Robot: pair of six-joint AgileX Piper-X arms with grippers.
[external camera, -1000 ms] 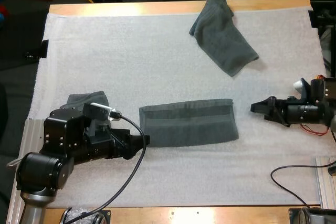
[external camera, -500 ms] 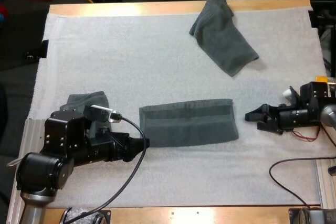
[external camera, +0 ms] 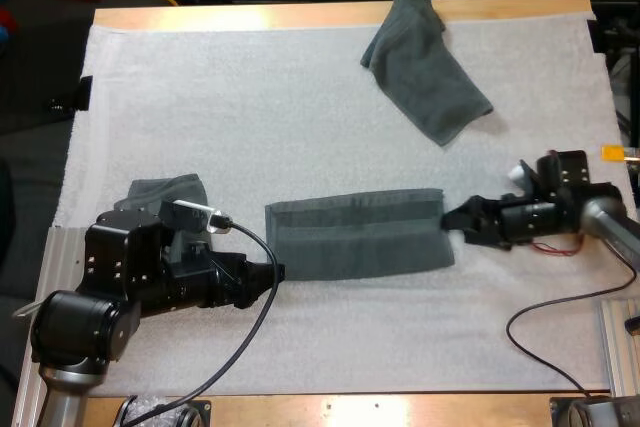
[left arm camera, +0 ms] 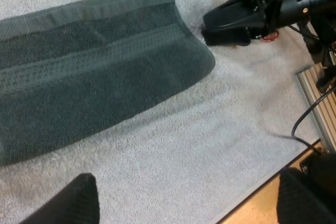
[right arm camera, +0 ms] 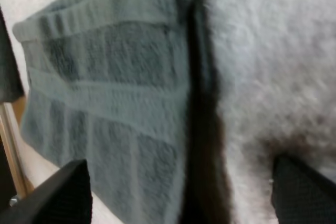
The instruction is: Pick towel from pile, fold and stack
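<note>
A dark grey-green towel [external camera: 358, 234], folded into a long strip, lies flat in the middle of the mat. My left gripper [external camera: 277, 271] sits just off its left end, open, with the towel [left arm camera: 89, 72] spread ahead of it and nothing between its fingers [left arm camera: 68, 203]. My right gripper [external camera: 452, 219] is at the strip's right end, low over the mat. Its fingers [right arm camera: 58, 192] stand wide apart, open, on either side of the towel's [right arm camera: 115, 93] short edge. A crumpled towel [external camera: 425, 67] lies at the far side of the mat.
Another grey-green towel [external camera: 165, 190] lies partly hidden behind my left arm. The other arm's gripper [left arm camera: 226, 24] shows beyond the strip's far end in the left wrist view. The white mat [external camera: 250, 117] is bare between the strip and the crumpled towel.
My right gripper has moved left across the mat, from well clear of the strip to its right end. The left arm and the towels have stayed put.
</note>
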